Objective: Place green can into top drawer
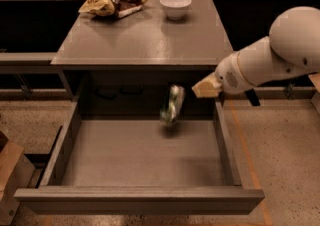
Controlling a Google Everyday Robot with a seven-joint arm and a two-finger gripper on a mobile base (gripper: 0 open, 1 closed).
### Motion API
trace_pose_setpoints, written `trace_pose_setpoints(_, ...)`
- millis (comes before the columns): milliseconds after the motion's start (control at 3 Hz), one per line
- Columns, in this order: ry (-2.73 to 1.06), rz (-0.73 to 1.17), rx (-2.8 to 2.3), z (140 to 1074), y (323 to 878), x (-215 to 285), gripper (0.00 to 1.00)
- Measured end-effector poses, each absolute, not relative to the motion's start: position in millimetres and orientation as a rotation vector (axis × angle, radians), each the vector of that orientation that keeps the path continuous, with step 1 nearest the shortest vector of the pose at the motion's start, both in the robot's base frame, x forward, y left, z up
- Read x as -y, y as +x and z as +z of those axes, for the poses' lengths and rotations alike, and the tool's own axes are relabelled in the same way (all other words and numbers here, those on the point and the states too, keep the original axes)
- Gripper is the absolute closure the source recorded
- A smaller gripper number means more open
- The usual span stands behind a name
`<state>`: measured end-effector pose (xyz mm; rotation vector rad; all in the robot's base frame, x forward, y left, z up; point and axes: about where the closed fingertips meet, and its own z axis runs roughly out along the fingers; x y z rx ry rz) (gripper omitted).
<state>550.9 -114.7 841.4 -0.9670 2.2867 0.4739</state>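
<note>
The grey table fills the upper middle of the frame; near its far edge a white bowl stands right of centre, and a yellow-and-brown snack bag lies to the left of it, the two apart. Below the table's front edge the top drawer is pulled wide open toward the bottom of the frame; its flat front panel runs across the lower edge, its low side walls slope back on either side, and its grey floor is bare apart from the can.

The green can is in the middle of the frame, just under the table's front edge and over the rear part of the drawer; it is blurred and stands nearly upright, its top tipped slightly to the right; a small dark shadow lies on the drawer floor right below it; whether its lower end touches that floor cannot be told.

The white arm reaches in from the right edge of the frame; the gripper is at its tan tip, above the drawer's right wall near the table's front right corner, just to the right of the can and apart from it; it holds nothing; whether it is open or closed cannot be told.
</note>
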Motion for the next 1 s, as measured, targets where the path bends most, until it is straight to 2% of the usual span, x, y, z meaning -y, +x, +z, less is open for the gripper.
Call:
trace_pose_setpoints(667,-0.883,0.593,-2.512,760,458,125,1.0)
trace_pose_setpoints(1000,-0.849,0.602,-2.575,739,438,129,0.84)
